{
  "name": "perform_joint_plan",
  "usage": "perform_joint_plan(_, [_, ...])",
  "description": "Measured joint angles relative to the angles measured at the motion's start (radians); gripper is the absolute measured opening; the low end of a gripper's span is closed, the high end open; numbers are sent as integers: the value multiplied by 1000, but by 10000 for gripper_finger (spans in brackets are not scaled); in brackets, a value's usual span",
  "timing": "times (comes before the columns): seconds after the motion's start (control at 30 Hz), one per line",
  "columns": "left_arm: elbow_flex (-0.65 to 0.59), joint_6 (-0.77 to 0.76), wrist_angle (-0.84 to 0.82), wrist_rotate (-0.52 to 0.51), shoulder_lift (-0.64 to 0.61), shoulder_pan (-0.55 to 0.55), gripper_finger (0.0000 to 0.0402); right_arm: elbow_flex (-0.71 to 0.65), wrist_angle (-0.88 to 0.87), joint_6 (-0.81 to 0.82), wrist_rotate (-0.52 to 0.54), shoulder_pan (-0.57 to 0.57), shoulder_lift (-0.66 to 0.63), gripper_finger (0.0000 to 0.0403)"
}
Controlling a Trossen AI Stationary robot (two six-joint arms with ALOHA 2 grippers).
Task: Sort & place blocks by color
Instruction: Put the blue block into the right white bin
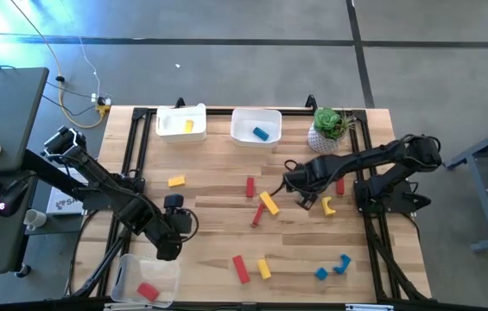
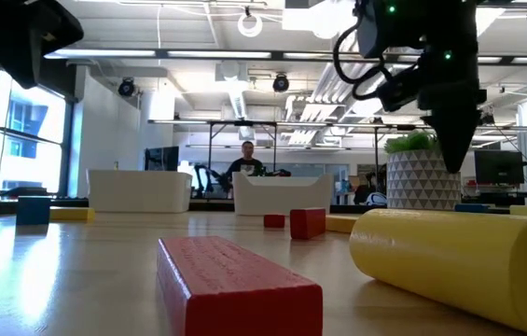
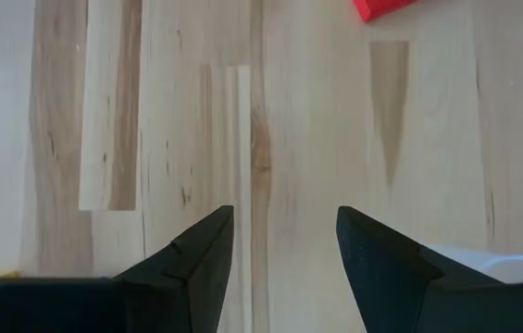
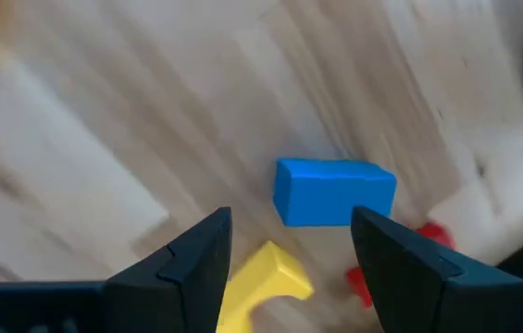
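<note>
Leftmost, the left claw [image 1: 167,250] hangs spread and empty over bare wood of the pale wooden counter [image 1: 209,225], just beside the near-left clear plastic bin [image 1: 127,275] that holds a red block [image 1: 147,291]. At the far edge sit two white rectangular bins: one [image 1: 161,118] with a yellow block [image 1: 188,126], the next [image 1: 242,117] with a blue block [image 1: 262,133]. Loose pieces lie between: a yellow oblong block, a red bar [image 1: 250,187], a long yellow bar [image 1: 268,203], and near the front a red bar [image 1: 240,269] beside a yellow one [image 1: 263,269].

Right of centre, the right claw [image 4: 291,268] is spread wide, pinching nothing, poised above a small blue rectangular block [image 4: 333,191], with a curved yellow piece [image 4: 266,273] close by. To pick the blue one cleanly, it should probably centre both fingers across the block's short sides and descend straight, keeping clear of the yellow curve so that it is not nudged. Further right stands a green potted plant [image 1: 330,127].
</note>
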Motion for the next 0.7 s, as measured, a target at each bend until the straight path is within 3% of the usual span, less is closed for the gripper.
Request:
perform_joint_plan(0.47, [0,-64,1,-27,0,0,180,0,-26,-835,46,16,0,211])
perform_joint_plan(0.7, [0,-74,1,-27,0,-1,180,-53,-11,-939,71,16,0,211])
